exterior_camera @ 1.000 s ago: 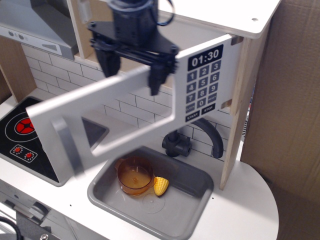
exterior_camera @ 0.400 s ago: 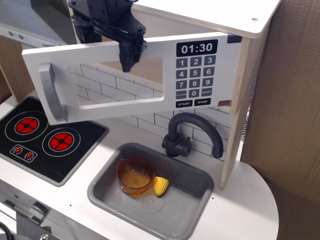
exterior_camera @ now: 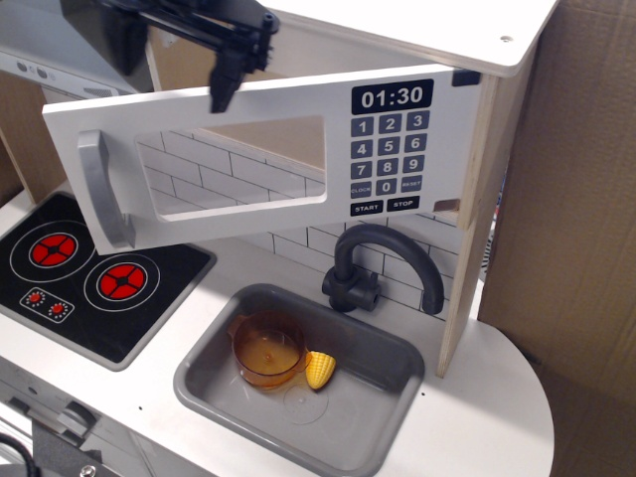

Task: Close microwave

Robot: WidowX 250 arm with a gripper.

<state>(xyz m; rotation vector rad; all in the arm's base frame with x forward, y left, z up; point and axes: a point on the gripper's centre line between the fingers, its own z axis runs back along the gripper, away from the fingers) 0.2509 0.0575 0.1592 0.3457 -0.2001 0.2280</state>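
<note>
The microwave (exterior_camera: 393,139) sits under the top shelf, with a black keypad reading 01:30. Its white door (exterior_camera: 248,204) with a clear window and grey bar handle (exterior_camera: 99,189) stands partly open, the handle side still well forward of the cabinet. My black gripper (exterior_camera: 174,60) is at the top left, just above the door's upper edge. Its fingers are spread and hold nothing; one fingertip (exterior_camera: 220,91) hangs in front of the door's top edge. The other finger is dark and partly cut off.
A black stovetop (exterior_camera: 89,268) with red burners lies at the lower left. A grey sink (exterior_camera: 383,348) holds an orange cup (exterior_camera: 266,350) and a corn piece (exterior_camera: 320,370), with a dark faucet (exterior_camera: 383,263) behind. A grey range hood (exterior_camera: 40,50) is top left; cardboard (exterior_camera: 586,199) stands at the right.
The door has swung from wide open over the sink to partly open. My gripper has moved up and left, lifting off the door's top edge.
</note>
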